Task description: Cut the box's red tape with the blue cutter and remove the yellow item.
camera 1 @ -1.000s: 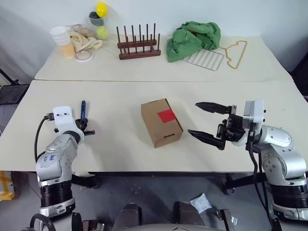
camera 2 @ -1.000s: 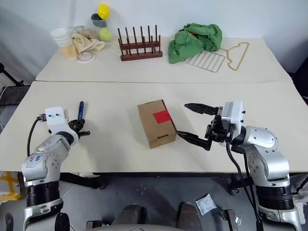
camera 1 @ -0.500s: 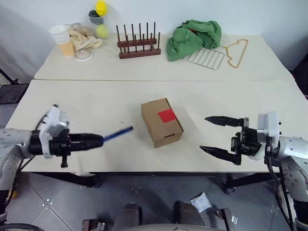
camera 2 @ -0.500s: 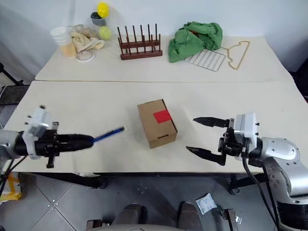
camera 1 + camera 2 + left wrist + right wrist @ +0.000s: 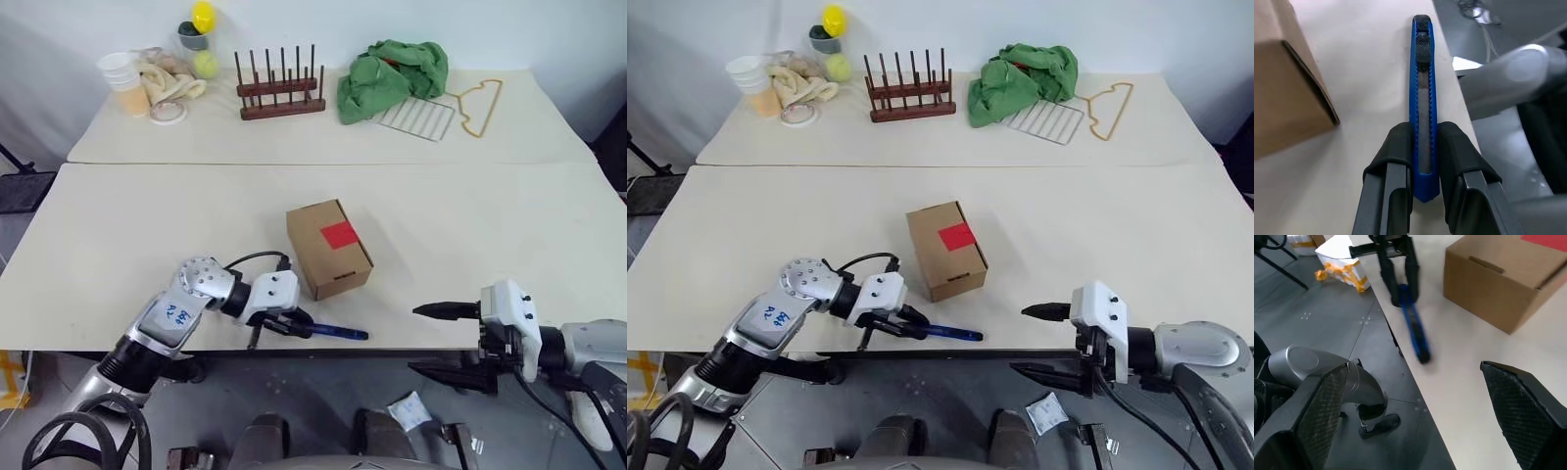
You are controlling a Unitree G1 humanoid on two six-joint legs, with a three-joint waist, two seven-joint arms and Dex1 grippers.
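While you are carrying the blue cutter (image 5: 331, 331) along the near edge of the front table (image 5: 118, 225), you are still short of the box (image 5: 328, 248), so the cut has not begun.

Item 1, front table: it is bearing the box near its centre, with the cutter hovering at about six o'clock from the box, just beside its near face.

Item 2, box: it is sitting closed, flaps down, the red tape (image 5: 339, 234) lying intact across the top seam. Whatever it is holding is hidden; you cannot confirm the yellow item from here.

Item 3, left gripper (image 5: 1420, 147): it is clamping the cutter's blade-end half between both black fingers, the rear end pointing toward three o'clock, away from the tape.

Item 4, right gripper (image 5: 1043, 341): it is standing spread wide and holding nothing, at about four o'clock from the box, off the table's near edge.

Handling judgement: you are probably needing to swing the tip round toward twelve o'clock, lift it over the box top, and check the blade is extended, which the views are not showing clearly. Steadying the box with the free gripper would likely be stopping it sliding under the stroke.

Item 5, far-table containers: stacked cups (image 5: 120, 70) at ten o'clock, contents unseen; a dark bowl (image 5: 194, 38) beside them is carrying a yellow object (image 5: 205, 16).
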